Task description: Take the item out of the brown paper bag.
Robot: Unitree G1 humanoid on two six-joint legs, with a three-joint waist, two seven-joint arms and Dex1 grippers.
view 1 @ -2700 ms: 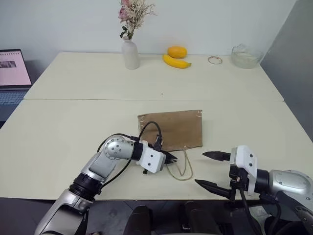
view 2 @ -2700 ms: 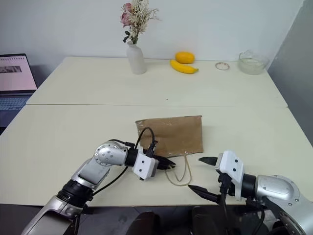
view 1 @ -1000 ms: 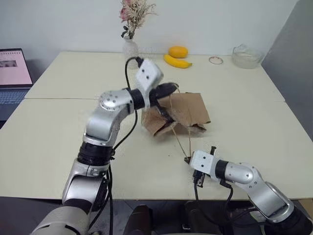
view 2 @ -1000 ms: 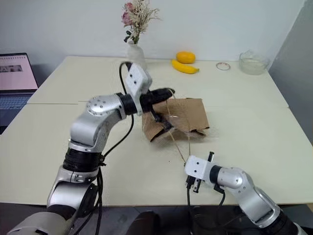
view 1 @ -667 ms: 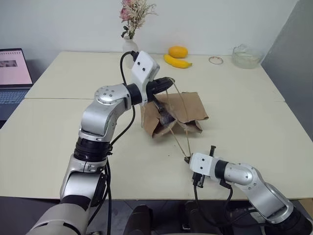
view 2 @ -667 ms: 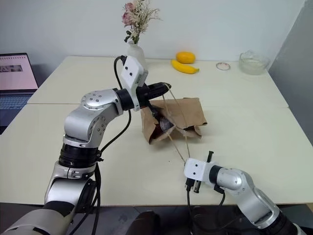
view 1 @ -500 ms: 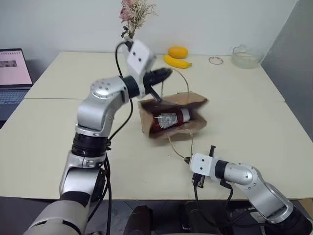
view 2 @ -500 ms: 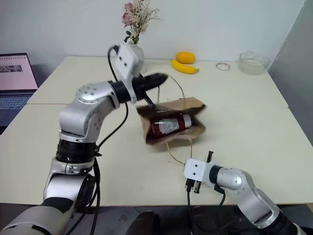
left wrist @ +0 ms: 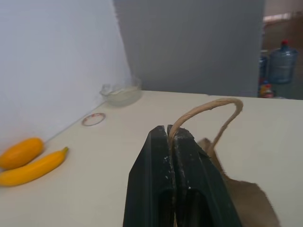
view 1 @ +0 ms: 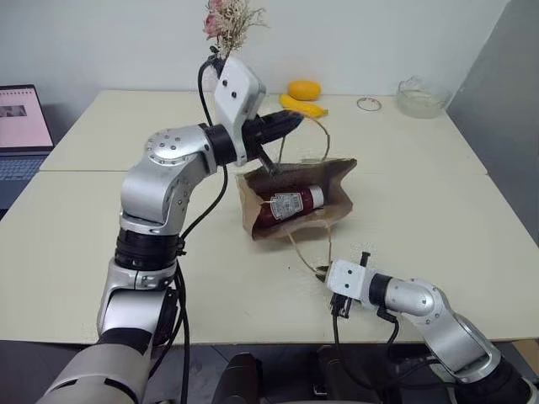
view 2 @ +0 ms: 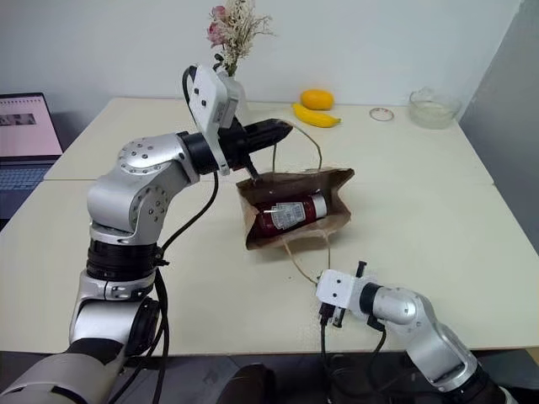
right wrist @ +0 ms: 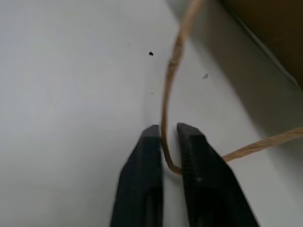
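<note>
While the left tool (view 1: 290, 120) pinches one thin tan loop handle (left wrist: 208, 113) above the pale counter (view 1: 101, 227), the creased brown paper bag (view 1: 337, 181) gapes open. Inside lies the small red squeeze bottle with a white label (view 1: 290, 204). The right tool (right wrist: 165, 137), fingers narrowly parted, has the other handle between them.

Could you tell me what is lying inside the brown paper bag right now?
Inside the brown paper bag, held open, lies a red squeeze bottle on its side, white label showing. The bag's folds hide its deeper corners.

Office or lab room, pale tables (view 1: 101, 244), open laptop (view 1: 21, 126), flower vase (view 2: 229, 84), water-cooler bottles (left wrist: 282, 59)
</note>
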